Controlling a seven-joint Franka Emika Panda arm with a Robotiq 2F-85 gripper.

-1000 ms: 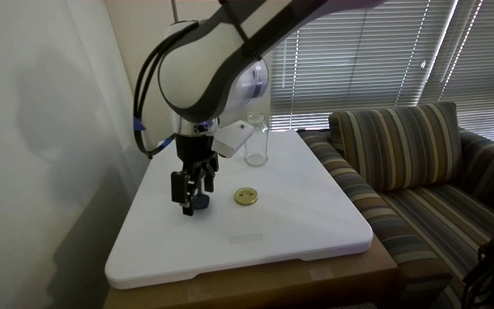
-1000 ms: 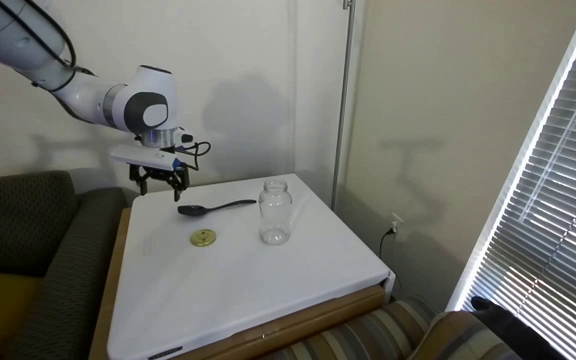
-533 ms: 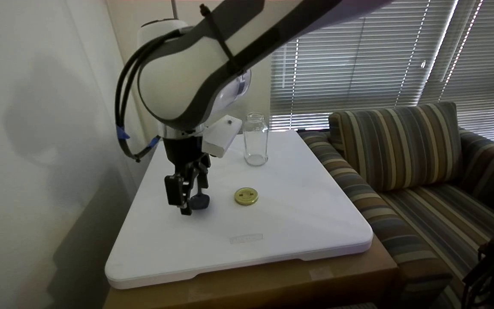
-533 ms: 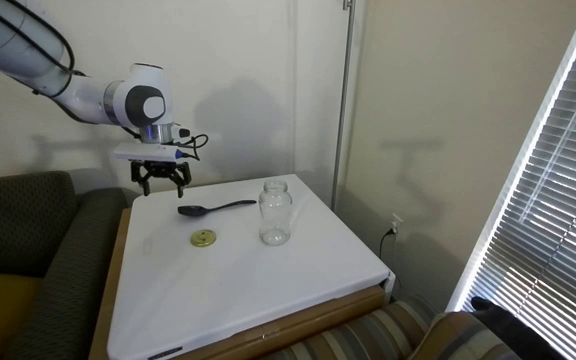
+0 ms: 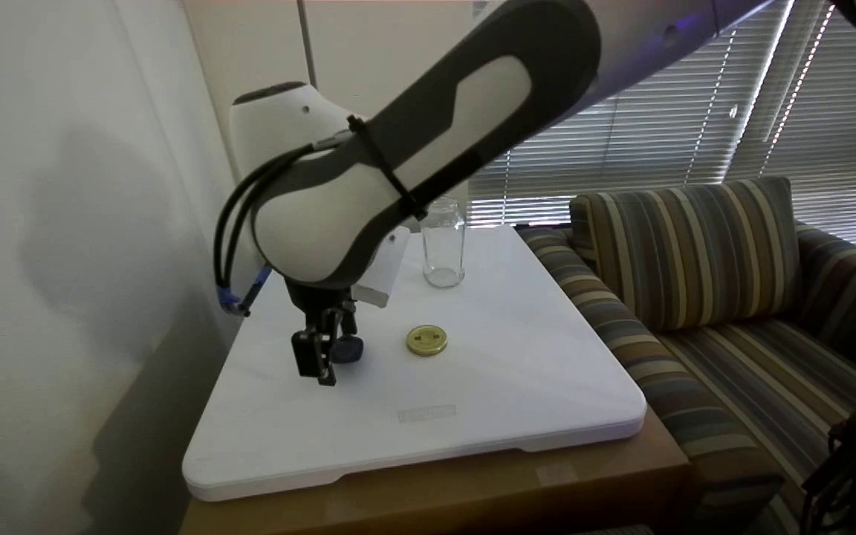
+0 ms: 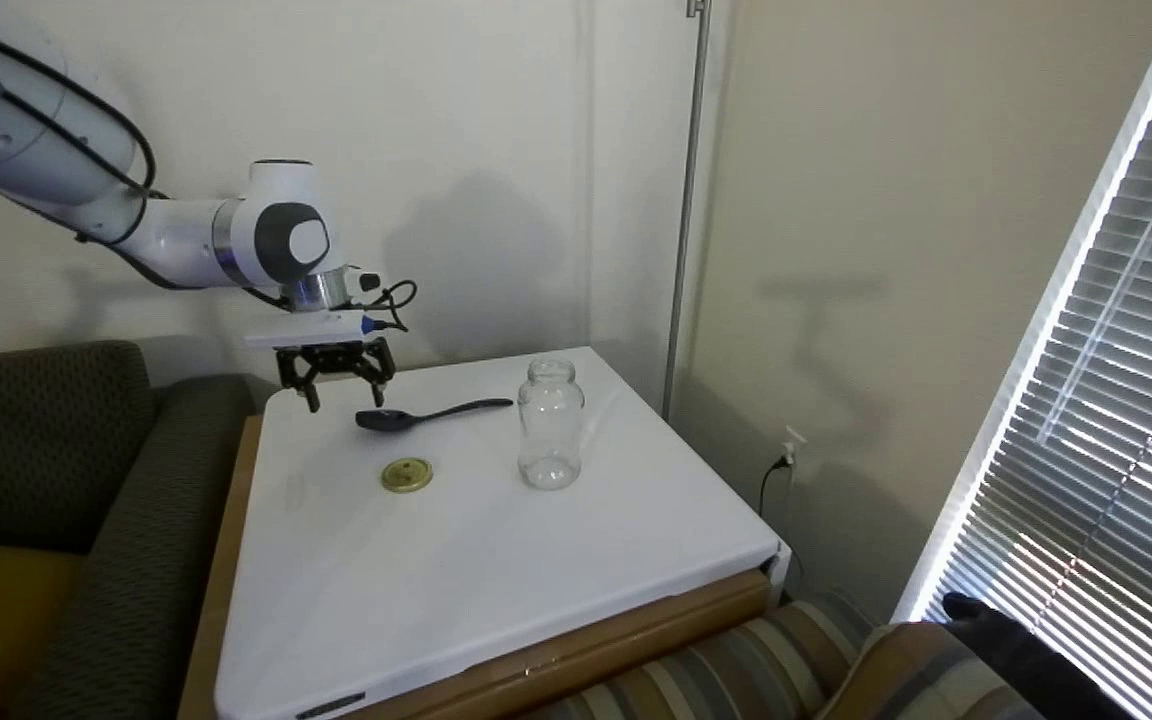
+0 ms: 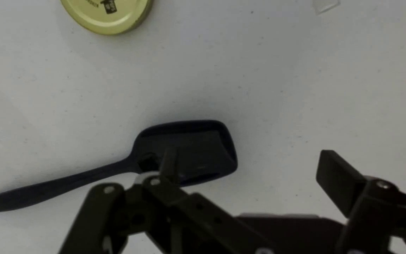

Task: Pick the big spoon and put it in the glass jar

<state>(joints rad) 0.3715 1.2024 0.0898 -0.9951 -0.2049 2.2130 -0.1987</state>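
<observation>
The big spoon is black and lies flat on the white table. Its bowl (image 7: 203, 151) and handle (image 7: 58, 185) show in the wrist view; the spoon (image 6: 391, 421) shows whole in an exterior view. My gripper (image 7: 248, 165) is open and empty. In the wrist view one finger overlaps the bowl and the other is beyond the bowl's end over bare table. In an exterior view the gripper (image 6: 346, 402) hangs above the table by the bowl end. The clear glass jar (image 6: 551, 430) stands upright beyond the handle end; it also shows in an exterior view (image 5: 443, 253).
A gold round lid (image 7: 108, 16) lies flat beside the spoon; it shows in both exterior views (image 5: 426, 339) (image 6: 406, 475). The white tabletop (image 5: 517, 386) has a wall (image 5: 101, 297) along one side and a striped couch (image 5: 695, 282) along another.
My gripper has come down closer to the table and shifted slightly toward the spoon's bowl. It stays open. The spoon, jar and lid have not moved.
</observation>
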